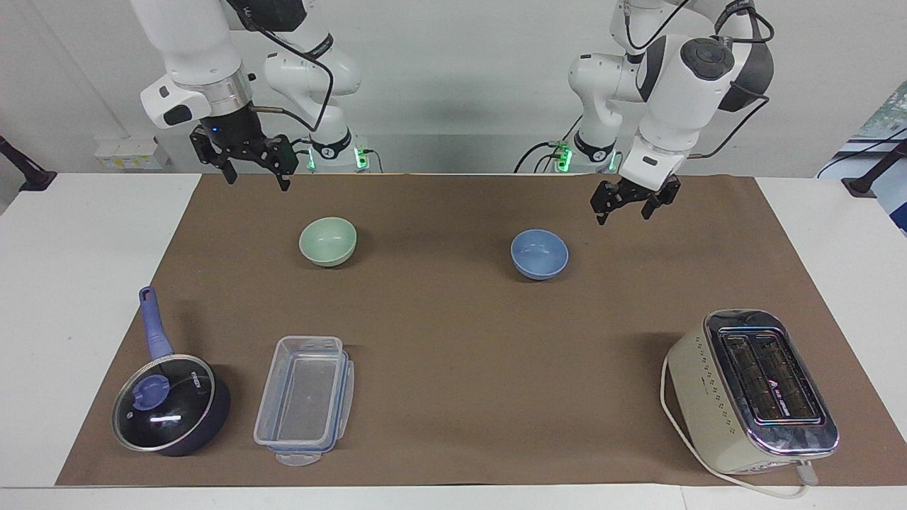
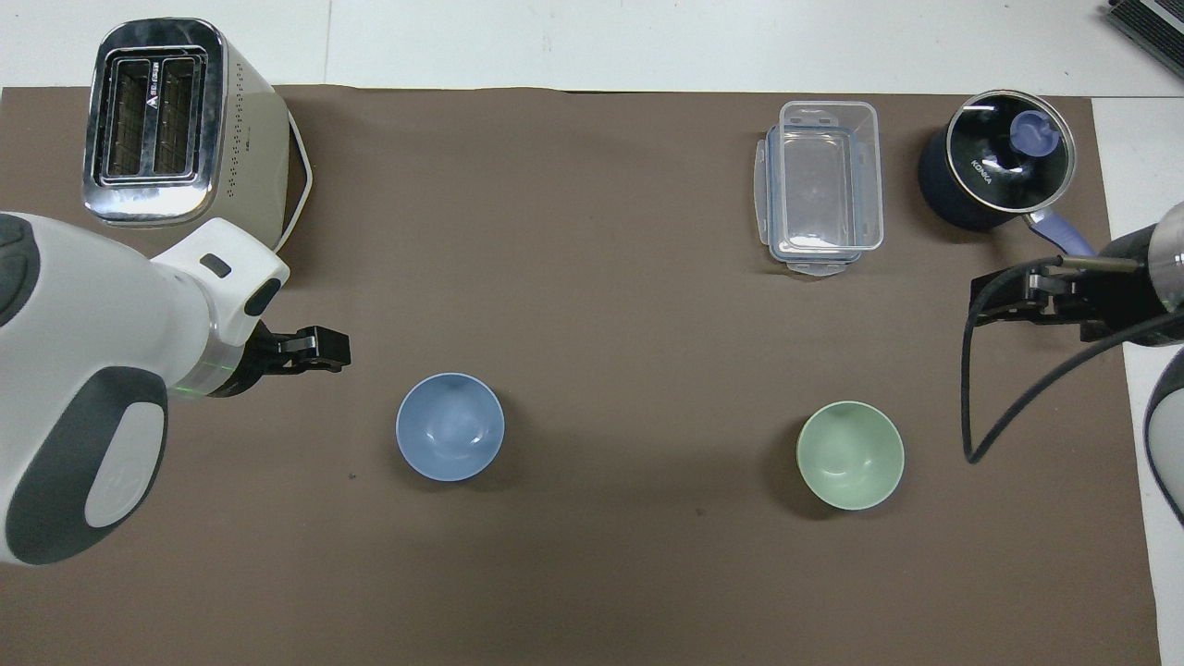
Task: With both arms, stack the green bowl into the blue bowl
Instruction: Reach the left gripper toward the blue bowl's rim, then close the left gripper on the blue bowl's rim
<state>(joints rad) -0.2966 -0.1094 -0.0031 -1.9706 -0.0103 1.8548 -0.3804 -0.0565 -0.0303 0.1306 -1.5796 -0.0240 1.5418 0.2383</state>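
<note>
The brown mat looks matt like paper, the green bowl and blue bowl are smooth, the toaster has a shiny metal top, and the container is clear plastic.

Overhead: left arm cut off at the frame edge, its casing hiding a corner of the toaster and part of the mat. Right arm cut off at the frame edge too (only wrist and cable show). Its casing hides the end of the pot handle.

Facing view: both arms' upper links run out of frame.
</note>
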